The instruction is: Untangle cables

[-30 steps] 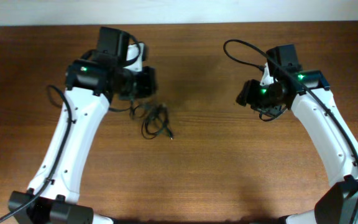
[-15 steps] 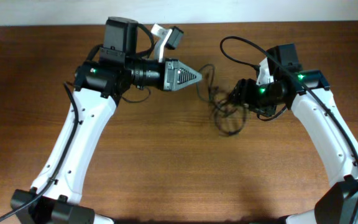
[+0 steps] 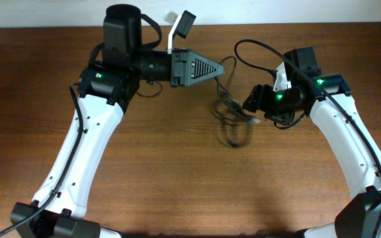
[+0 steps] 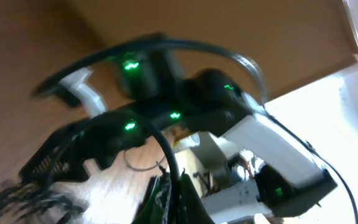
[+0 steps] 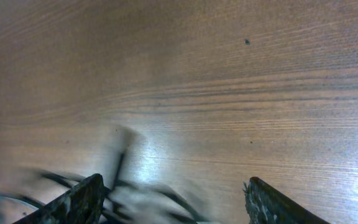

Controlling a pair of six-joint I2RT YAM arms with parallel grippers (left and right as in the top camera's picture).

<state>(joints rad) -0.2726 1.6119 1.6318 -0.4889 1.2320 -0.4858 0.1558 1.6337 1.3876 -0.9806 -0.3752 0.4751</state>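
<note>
Overhead: left tool (image 3: 215, 67) pinched narrow on the cables (image 3: 229, 122), which hang centre frame, trailing toward the desk (image 3: 177, 185). Right tool (image 3: 251, 106) gapes wide beside them, gripping nothing. Risk: pull higher alone and the whole bunch lifts, cinching tighter.

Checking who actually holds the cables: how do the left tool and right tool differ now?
The left tool lies level; the right tool tilts down at the table. The left tool's jaws pinch a strand; the right tool's stand wide apart, gripping nothing. Both are at the cables.
</note>
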